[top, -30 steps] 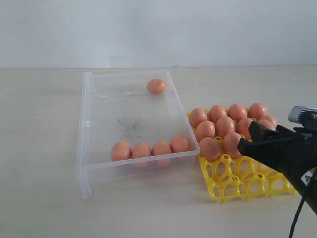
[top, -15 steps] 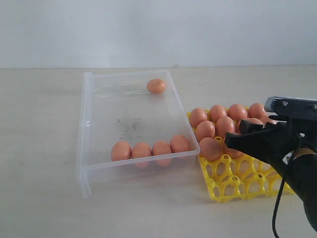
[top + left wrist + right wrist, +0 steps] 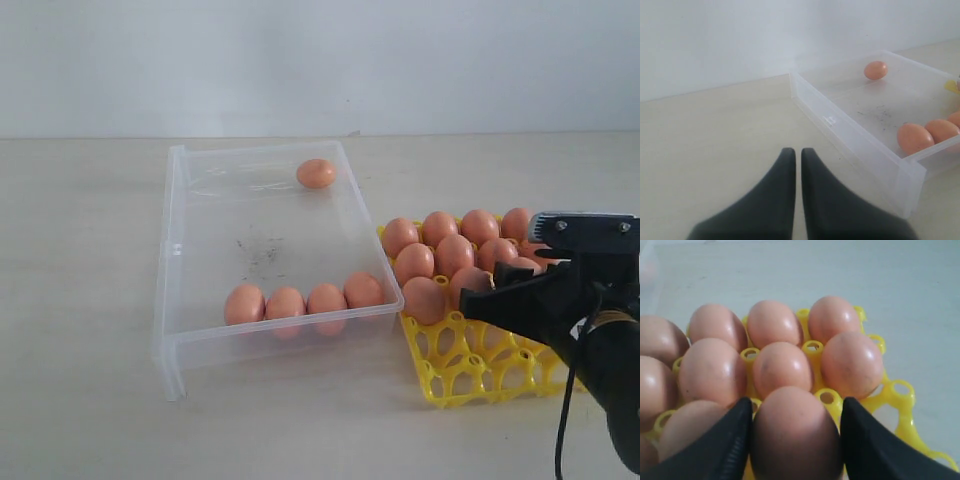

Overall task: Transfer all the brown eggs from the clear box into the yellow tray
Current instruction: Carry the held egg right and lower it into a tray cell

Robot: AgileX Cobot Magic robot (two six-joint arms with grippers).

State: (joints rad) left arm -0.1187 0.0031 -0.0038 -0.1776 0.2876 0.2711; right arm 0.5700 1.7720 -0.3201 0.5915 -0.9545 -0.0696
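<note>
My right gripper [image 3: 796,403] is part open around a brown egg [image 3: 795,435] in the tray, one black finger at each of its sides. It hovers low over the near rows of the yellow tray [image 3: 470,372], whose far rows hold several brown eggs [image 3: 438,229]. In the exterior view this egg [image 3: 471,283] shows at the right gripper's [image 3: 486,290] tip. The clear box [image 3: 170,300] holds a row of several eggs [image 3: 286,303] against its near wall and one egg [image 3: 316,173] at the far end. My left gripper [image 3: 798,151] is shut and empty above bare table beside the box [image 3: 860,145].
The box and the tray [image 3: 900,390] lie side by side on a pale tabletop, almost touching. Dark specks mark the box floor [image 3: 260,252]. The tray's near row of cells [image 3: 500,365] is open. A white wall runs behind the table.
My right gripper has moved down over an egg in the tray. The eggs in the box have not moved.
</note>
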